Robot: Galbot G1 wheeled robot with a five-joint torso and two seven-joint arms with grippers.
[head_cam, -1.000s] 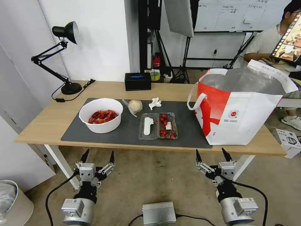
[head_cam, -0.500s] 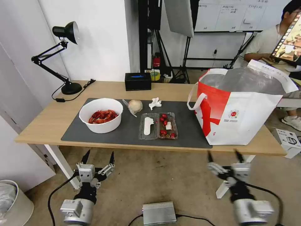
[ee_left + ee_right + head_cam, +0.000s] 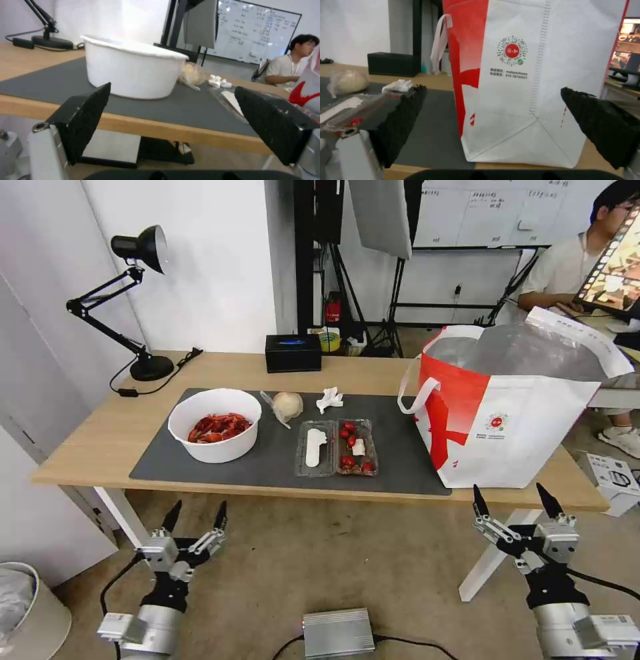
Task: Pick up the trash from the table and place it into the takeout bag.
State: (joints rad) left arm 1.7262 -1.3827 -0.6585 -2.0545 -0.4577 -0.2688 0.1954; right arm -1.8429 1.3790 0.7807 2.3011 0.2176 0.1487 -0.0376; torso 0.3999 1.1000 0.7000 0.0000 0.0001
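— Four pieces of trash are sitting on the large dark grey rectangular mat [image 3: 280, 453] of the long light-wood table [image 3: 87, 440]. How are they lying?

— The white round bowl of red crayfish shells [image 3: 215, 425] is standing toward the mat's left end. Just right of it the beige lump in clear wrap [image 3: 287, 406] is resting, and a little further right the crumpled white tissue [image 3: 329, 398] is lying near the mat's far edge. The clear plastic clamshell with red fruits [image 3: 337, 447] is lying open nearer the front edge, the fruits in its right half.

— And the bag?

— The large boxy white-and-red takeout bag with silver foil lining [image 3: 513, 407] is standing upright on the table's right end, mouth gaping, one corner overlapping the mat. A white strap handle [image 3: 417, 393] is hanging down its red side, and the round red logo is facing the robot.

— Where are the grippers?

— Both are hovering in front of the table's front edge, over the floor, touching nothing. The left gripper [image 3: 196, 517] is pointing toward the bowl with its fingers spread apart and empty; in its wrist view the bowl [image 3: 133, 70] is showing between them. The right gripper [image 3: 512, 501] is likewise gaping, empty, in front of the bag.

— Anything else on the table?

— A black desk lamp [image 3: 127, 293] is standing at the far left corner, and a small black box [image 3: 293, 353] is sitting at the back edge.
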